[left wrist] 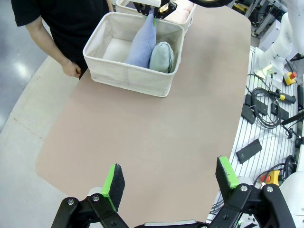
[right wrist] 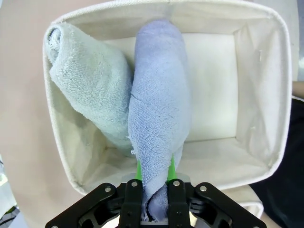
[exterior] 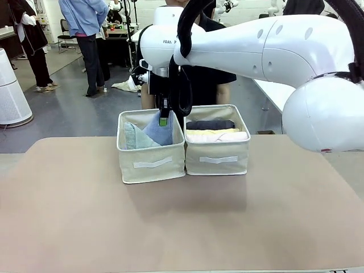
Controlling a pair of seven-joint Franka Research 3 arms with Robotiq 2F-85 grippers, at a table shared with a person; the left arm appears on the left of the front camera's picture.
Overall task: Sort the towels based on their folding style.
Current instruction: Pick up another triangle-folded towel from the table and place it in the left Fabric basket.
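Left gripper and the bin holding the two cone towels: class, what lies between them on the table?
Nothing: in the left wrist view, bare tan table runs from the open left gripper to the bin.

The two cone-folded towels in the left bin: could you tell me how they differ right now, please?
The periwinkle-blue towel is pinched at its narrow end by the shut right gripper; the pale mint towel lies free, touched by no gripper. The blue one sits nearer the bin's middle, while the mint one leans against a side wall of the beige bin. They differ in colour. Both are terry cones inside the same bin, side by side and touching.
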